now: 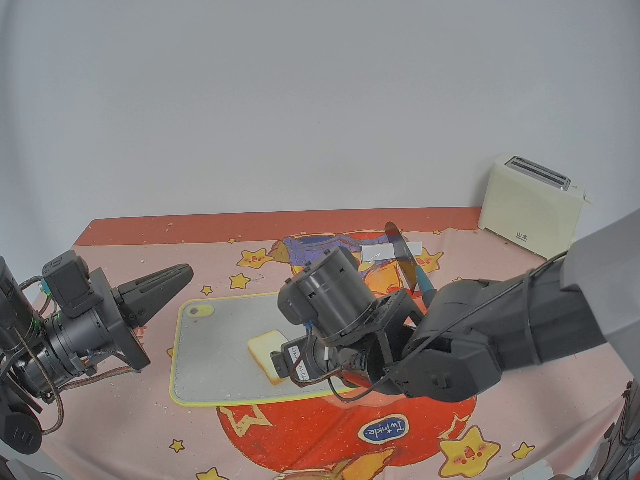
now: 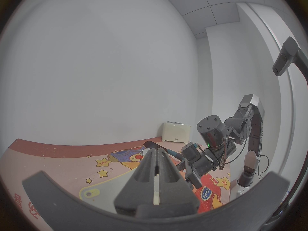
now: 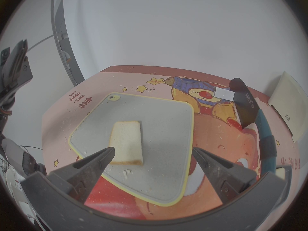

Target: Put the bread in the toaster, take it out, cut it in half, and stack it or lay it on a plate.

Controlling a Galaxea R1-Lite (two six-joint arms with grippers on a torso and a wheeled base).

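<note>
The bread [image 3: 126,141] is lying flat on the cutting board [image 3: 166,119], well apart from the toaster [image 1: 533,205], so toasting is looking done. The right gripper [image 3: 153,151] is hovering just over the bread, jaws spread wide and holding nothing. The left gripper [image 1: 185,274] is hanging at the board's left end, jaws pressed together, empty. The knife [image 3: 247,106] is lying on the tablecloth [image 1: 133,421] past the board. I'm judging cutting as done and plating as not yet done.
</note>
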